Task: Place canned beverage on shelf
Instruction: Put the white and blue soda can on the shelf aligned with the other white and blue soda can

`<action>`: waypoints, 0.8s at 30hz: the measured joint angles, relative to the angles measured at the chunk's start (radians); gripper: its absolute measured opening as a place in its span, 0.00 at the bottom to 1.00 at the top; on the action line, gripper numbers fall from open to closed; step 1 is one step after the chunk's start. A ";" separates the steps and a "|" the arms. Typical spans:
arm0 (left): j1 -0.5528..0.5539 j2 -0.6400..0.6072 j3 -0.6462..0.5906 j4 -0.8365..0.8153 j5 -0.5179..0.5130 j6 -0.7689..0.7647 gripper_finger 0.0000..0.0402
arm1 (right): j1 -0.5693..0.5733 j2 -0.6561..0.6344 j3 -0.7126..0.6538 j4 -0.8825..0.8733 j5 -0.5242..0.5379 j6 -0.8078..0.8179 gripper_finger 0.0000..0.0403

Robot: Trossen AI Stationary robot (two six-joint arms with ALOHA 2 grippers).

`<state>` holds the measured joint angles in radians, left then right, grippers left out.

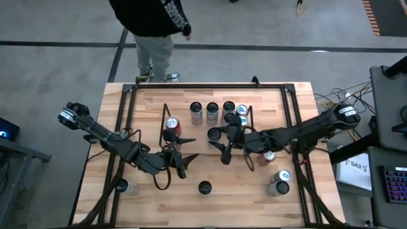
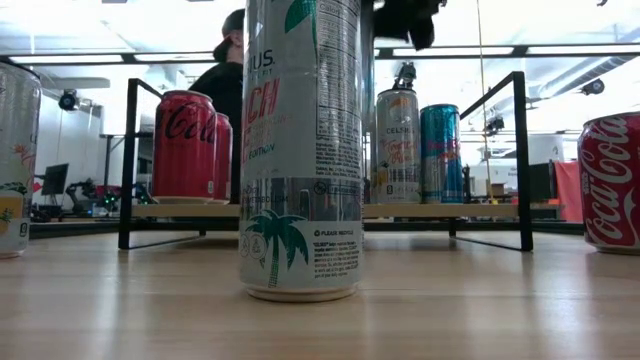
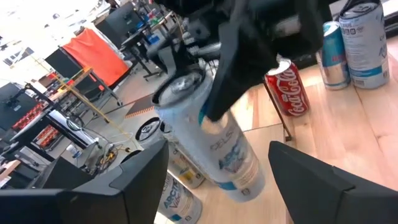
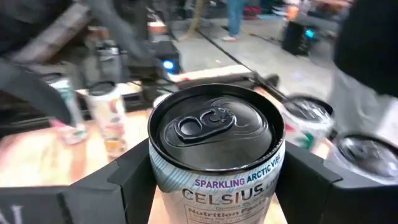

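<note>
Right hand (image 4: 214, 186) carries a Celsius can (image 4: 216, 155) over the shelf (image 1: 249, 114)
It grips the can by its sides, upright, probably so it sets down flat among the cans (image 1: 212, 112) already crowding the shelf. The left hand (image 1: 183, 163), fingers apart and empty, hovers over the surface near a red can (image 1: 171, 127); loose cans (image 1: 278, 186) wait near the front edge

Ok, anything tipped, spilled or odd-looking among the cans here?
Nothing stands out. The cans on the shelf, such as the Coca-Cola can, and the tall can on the table stand upright, with no spill showing. The right gripper grips a Celsius can over the shelf.
</note>
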<state>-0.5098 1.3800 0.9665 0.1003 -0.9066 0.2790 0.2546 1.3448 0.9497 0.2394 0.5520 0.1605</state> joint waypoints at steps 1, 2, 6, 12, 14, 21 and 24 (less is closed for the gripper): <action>0.000 -0.009 -0.014 0.018 0.000 0.001 0.64 | -0.001 0.011 -0.002 -0.002 0.009 0.010 0.61; 0.000 -0.020 -0.031 0.034 0.000 0.006 0.64 | -0.002 0.025 -0.002 -0.002 0.017 0.025 0.61; 0.000 -0.075 -0.096 0.098 0.000 0.035 0.62 | 0.000 0.073 0.010 -0.013 0.056 0.075 0.61; 0.007 -0.175 -0.198 0.165 0.000 0.045 0.59 | 0.000 0.097 0.022 -0.011 0.059 0.112 0.61; 0.010 -0.206 -0.228 0.173 0.000 0.045 0.58 | 0.000 0.097 0.022 -0.014 0.061 0.126 0.61; 0.018 -0.244 -0.295 0.247 0.000 0.040 0.56 | 0.000 0.093 0.022 -0.027 0.086 0.138 0.61; 0.021 -0.236 -0.301 0.263 0.001 0.046 0.56 | 0.000 0.092 0.022 -0.026 0.105 0.138 0.62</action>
<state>-0.4892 1.1437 0.6659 0.3634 -0.9059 0.3247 0.2546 1.4372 0.9722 0.2131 0.6575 0.2989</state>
